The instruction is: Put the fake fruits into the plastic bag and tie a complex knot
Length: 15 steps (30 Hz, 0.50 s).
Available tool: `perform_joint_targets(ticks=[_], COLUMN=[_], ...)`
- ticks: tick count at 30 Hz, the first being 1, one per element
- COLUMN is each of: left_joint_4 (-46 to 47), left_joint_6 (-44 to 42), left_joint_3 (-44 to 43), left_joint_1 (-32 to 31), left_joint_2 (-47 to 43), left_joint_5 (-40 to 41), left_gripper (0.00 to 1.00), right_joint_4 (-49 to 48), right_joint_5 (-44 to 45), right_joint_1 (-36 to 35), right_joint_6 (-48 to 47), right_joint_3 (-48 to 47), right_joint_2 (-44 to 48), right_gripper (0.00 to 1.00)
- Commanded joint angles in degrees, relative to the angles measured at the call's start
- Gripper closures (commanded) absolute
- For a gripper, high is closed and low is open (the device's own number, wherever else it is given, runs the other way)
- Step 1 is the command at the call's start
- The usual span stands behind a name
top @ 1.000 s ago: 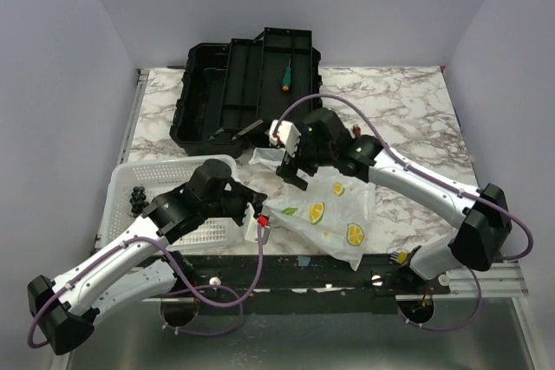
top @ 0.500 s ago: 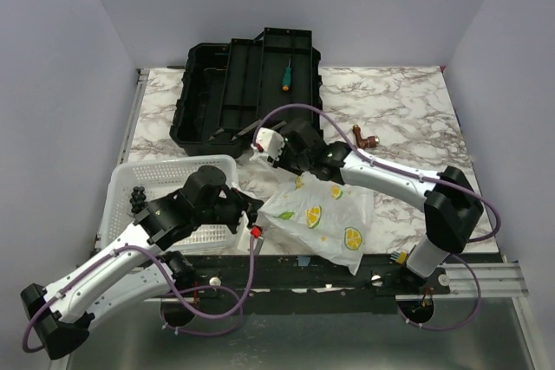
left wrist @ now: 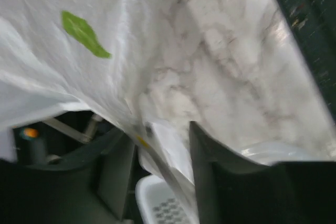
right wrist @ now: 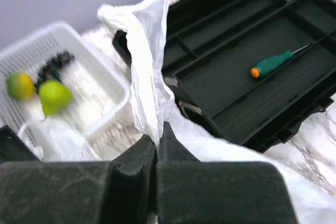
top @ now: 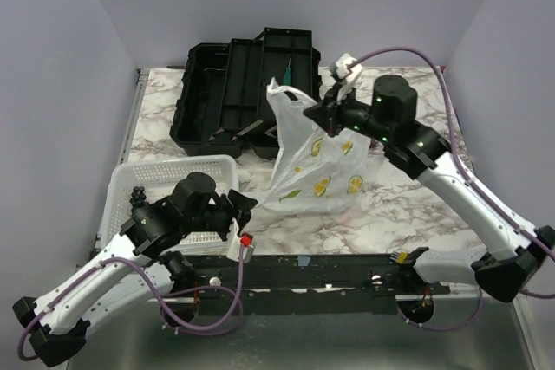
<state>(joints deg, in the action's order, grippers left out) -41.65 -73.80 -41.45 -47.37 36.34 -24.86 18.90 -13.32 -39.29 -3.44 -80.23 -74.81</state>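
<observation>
Thin crinkly plastic bag (top: 299, 155), veined marble-look table (top: 416, 119), matt black toolbox (top: 234, 93)

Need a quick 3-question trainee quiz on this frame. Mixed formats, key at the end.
1. True or false: the fake fruits are already inside the plastic bag.
2. What is the right gripper clamped on? A) a screwdriver B) the plastic bag's handle C) a basket
3. Where does the green-handled screwdriver lie?
Key: 1 false, three fruits lie in the white basket. 2 B. 3 in the open black toolbox.
</observation>
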Motion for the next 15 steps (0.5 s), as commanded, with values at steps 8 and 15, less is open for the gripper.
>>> perform_joint_targets(ticks=[8, 15], left_joint_4=[9.4, 26.0], left_joint_6=[67.0, 88.3], left_joint_3=[-23.4, -18.3], left_joint_1=[1.6, 18.4], left_joint_2=[-0.3, 2.8], left_joint_5=[-12.8, -8.8], left_gripper=[0.26, 0.11], right_joint_4=[-16.4, -20.0], right_joint_5=[-9.4, -10.8], right_joint_1=[2.2, 2.2], right_joint_6=[10.9, 15.4], right_joint_3=[14.1, 14.3], right_joint_2=[13.9, 15.3], right_gripper=[0.99, 0.99])
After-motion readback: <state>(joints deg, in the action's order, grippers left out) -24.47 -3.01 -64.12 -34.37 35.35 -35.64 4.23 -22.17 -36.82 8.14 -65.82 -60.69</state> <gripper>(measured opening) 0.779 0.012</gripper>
